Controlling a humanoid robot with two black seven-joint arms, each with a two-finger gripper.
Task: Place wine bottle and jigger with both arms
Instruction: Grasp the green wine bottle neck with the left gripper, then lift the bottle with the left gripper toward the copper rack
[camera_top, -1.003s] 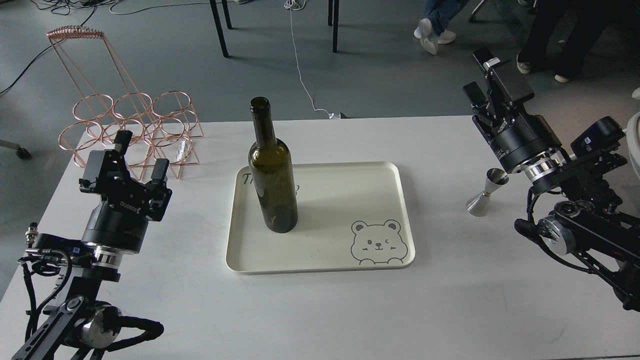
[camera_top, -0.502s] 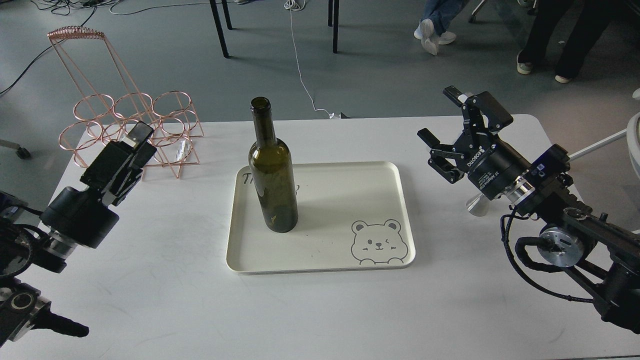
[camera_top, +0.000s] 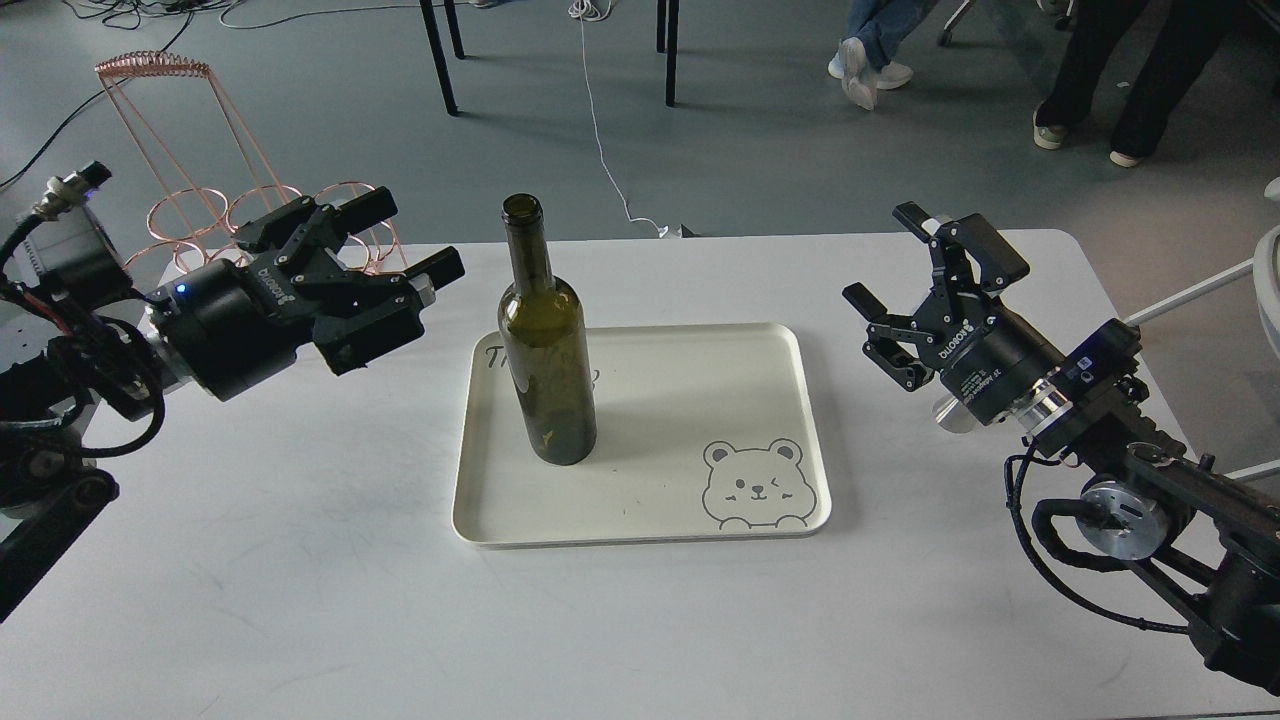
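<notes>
On the white bench (camera_top: 300, 560), a cream tray (camera_top: 800, 430) with rounded corners holds the wine bottle (camera_top: 546, 370), upright at its left side: smooth dark olive glass, long narrow neck, no label. A line-drawn bear face sits in the tray's near right corner, and dark script behind the bottle is mostly hidden, unreadable. The left gripper (camera_top: 412, 238), matte black with white lettering too small to read surely, points toward the bottle's neck, fingers spread wide, holding nothing, apart from the glass. The right gripper (camera_top: 925, 272) likewise stands wide open and empty, right of the tray. Only a sliver of the shiny silver jigger (camera_top: 948, 414) shows behind its wrist. A copper wire rack (camera_top: 180, 130) stands at the far left.
</notes>
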